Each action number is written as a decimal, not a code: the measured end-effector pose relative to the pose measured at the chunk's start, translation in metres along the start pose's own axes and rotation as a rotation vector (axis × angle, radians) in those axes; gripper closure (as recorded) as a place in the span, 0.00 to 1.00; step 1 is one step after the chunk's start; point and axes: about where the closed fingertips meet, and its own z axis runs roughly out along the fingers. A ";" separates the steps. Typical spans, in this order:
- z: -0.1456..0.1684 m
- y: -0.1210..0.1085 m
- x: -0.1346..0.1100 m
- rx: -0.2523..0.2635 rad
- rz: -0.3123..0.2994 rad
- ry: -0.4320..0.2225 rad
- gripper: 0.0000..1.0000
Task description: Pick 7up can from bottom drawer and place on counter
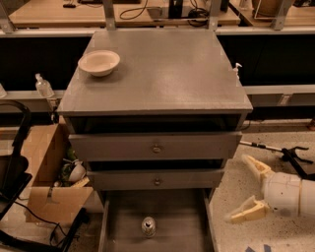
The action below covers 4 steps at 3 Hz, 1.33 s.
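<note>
While the wide shallow dull-grey bottom drawer (174,209) stands pulled out at the foot of the cabinet, camera view shows the small aluminium 7up can (148,226), shiny silver lid up, upright on the drawer's flat floor, roughly mid-width, apart from both side walls. Two-finger cream gripper (240,188) on a rounded white arm (290,193) sits low right over the pale speckled floor (275,147), near the drawer's right wall and well apart from the can. Its fingers are spread wide with nothing between them. Broad matte-grey counter (167,74) tops the cabinet and carries a shallow round cream bowl (99,62) near its back left corner. Upper grey drawer front (197,146) and lower grey drawer front (197,180), each with a small round knob, sit above the open drawer. Clear plastic pump bottle (44,86) stands on a ledge left of the cabinet. Open brown cardboard box (47,170) is on the floor at left, beside the cabinet. Light-brown wooden desk (54,14) runs along the back
</note>
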 end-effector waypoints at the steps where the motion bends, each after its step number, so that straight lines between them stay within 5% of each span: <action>1: 0.045 0.019 0.037 0.000 -0.036 -0.019 0.00; 2: 0.129 0.026 0.111 0.007 -0.141 -0.037 0.00; 3: 0.189 0.027 0.164 -0.036 -0.149 -0.026 0.00; 4: 0.189 0.027 0.163 -0.036 -0.150 -0.026 0.00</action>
